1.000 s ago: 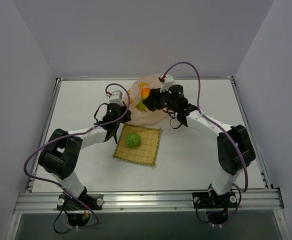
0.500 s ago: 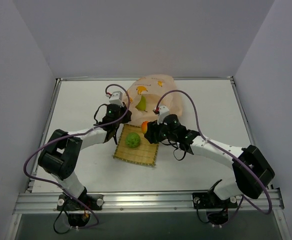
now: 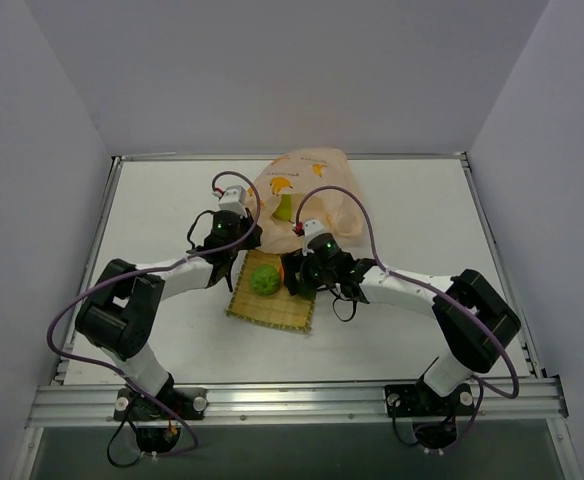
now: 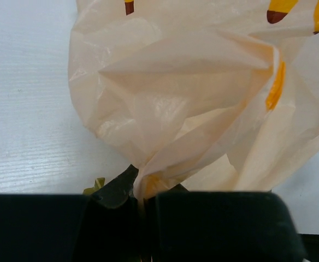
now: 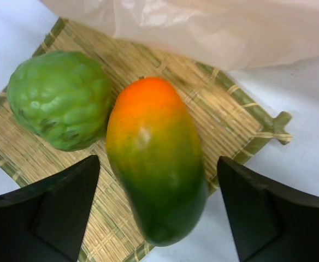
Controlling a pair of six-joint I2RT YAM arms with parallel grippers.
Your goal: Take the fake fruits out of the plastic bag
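The right claw is spread wide. The mango is between its fingers and touches neither one. The mango lies on the straw mat, just right of the bumpy green fruit. The left claw pinches a bunch of the plastic bag. The bag sits on the bench just past the mat's far edge, with the pear inside.

mat: just before the bag
round fruit: on mat, left part
mango: on mat, just right of round fruit
pear: inside bag
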